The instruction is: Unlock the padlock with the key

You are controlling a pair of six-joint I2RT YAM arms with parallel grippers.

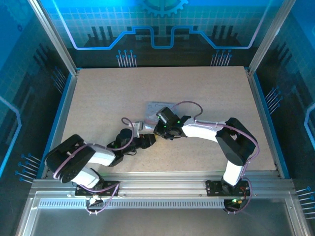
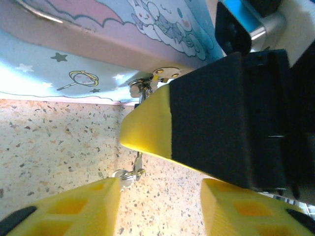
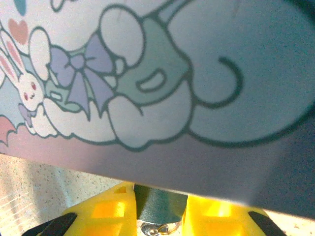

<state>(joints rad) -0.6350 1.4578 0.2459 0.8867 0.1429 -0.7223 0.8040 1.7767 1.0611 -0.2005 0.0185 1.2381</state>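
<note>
Light-blue and pink box lies flat near the centre of the table (image 1: 98, 98), cartoon print on its top face, small padlock at the latch on the edge facing the arms. Key (image 2: 139, 160) sits in the padlock, long axis approx. straight toward the L wrist cam, ring (image 2: 129, 173) at its near end. R gripper (image 3: 160, 199) is pinched on the padlock's dark body; its yellow finger (image 2: 147, 132) hides that body. L gripper (image 2: 162, 206) is about half open and holds nothing, w/ the ring just beside one fingertip (image 2: 93, 206).
</note>
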